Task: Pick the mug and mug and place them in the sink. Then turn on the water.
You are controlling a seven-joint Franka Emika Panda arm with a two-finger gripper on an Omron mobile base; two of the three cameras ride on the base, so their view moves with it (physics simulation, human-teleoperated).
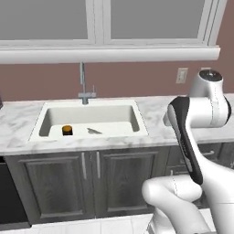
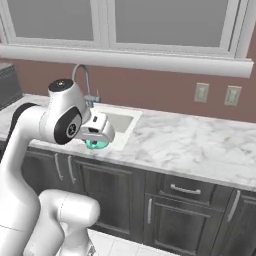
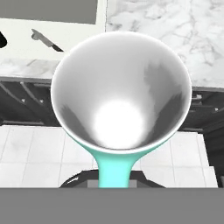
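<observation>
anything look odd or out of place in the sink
A knife lies loose on the sink floor beside the black mug, which stands upright. A blade lying where mugs are being set down looks out of place. No spill or damage shows. The teal mug is held short of the basin.

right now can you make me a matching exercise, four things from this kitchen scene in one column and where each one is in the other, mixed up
Things:
1. black mug
2. teal mug
3. faucet
4. knife

Places:
a. standing on the counter behind the sink
b. lying on the sink floor near the middle
c. held in the gripper, over the counter's front edge
d. standing upright in the sink, left part

Pairs: 1-d, 2-c, 3-a, 4-b
</observation>
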